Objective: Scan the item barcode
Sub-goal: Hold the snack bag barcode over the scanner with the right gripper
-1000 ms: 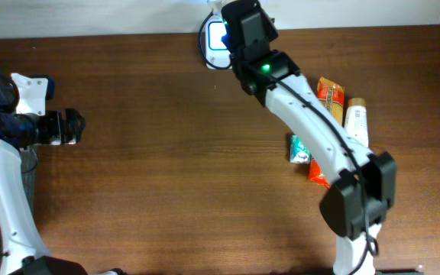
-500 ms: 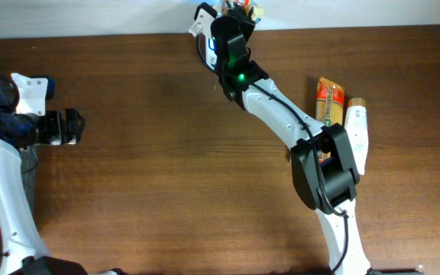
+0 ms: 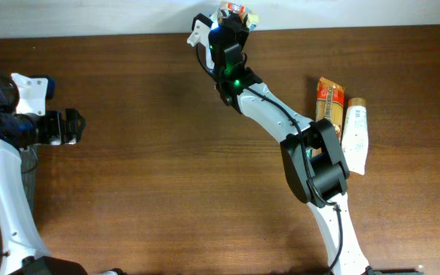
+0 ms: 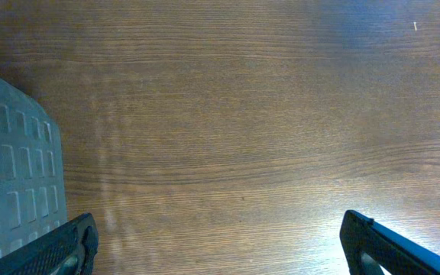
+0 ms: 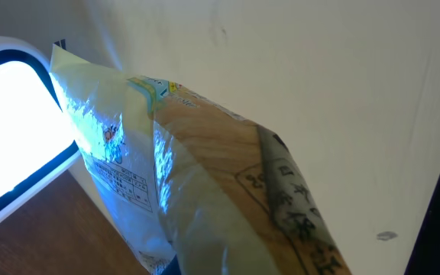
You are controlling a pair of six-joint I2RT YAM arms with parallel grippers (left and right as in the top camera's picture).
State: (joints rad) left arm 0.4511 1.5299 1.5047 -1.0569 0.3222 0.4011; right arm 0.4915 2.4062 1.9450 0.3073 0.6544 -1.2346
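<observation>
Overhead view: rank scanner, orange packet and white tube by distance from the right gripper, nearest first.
1. Scanner, far edge, just left of the right gripper holding the snack bag.
2. Orange packet, right side.
3. White tube, right of that packet, farthest.

R arm pulls in toward far desk edge, elbow now folded over the spot where a green pkt showed 1 s ago. R tool (image 3: 232, 21) sits further out. Snack pkt (image 3: 235, 9) now pokes past it. Scanner (image 5: 6, 130) mostly hidden from overhead.
</observation>
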